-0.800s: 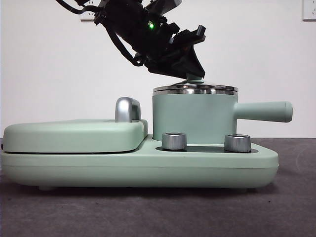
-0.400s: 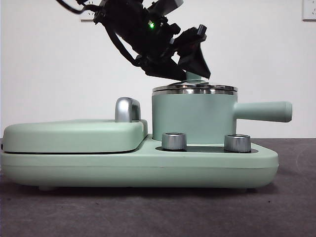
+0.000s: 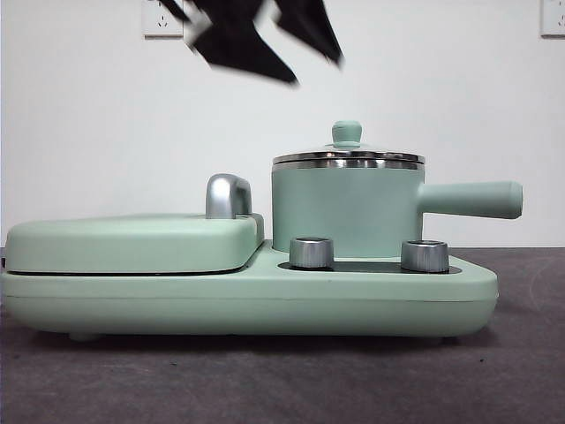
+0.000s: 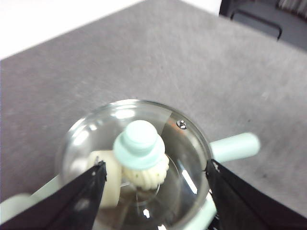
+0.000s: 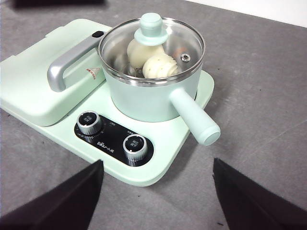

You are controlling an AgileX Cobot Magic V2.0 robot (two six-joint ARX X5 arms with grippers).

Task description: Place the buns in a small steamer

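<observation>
The small steamer point(image 3: 344, 208) stands on the right half of the cooker base with its glass lid on and its green knob point(image 3: 346, 132) free. Through the glass both buns lie inside: the smooth bun point(image 5: 136, 52) and the ridged bun point(image 5: 160, 67), the ridged one also under the knob in the left wrist view point(image 4: 149, 175). My left gripper point(image 3: 315, 71) hangs open above the lid, blurred, touching nothing. Nearer the front on the handle side, my right gripper point(image 5: 158, 165) is open and holds nothing.
Left of the pot, the flat mint-green griddle section point(image 3: 132, 243) lies closed, with a steel handle point(image 3: 228, 194). Two steel dials point(image 3: 311, 252) point(image 3: 425, 255) sit in front of the pot. The pot's long handle point(image 3: 472, 199) sticks out sideways over the grey table point(image 3: 282, 380).
My left gripper was down at the lid knob. It has opened, let go of the knob and risen well clear. Lid and pot have not moved.
</observation>
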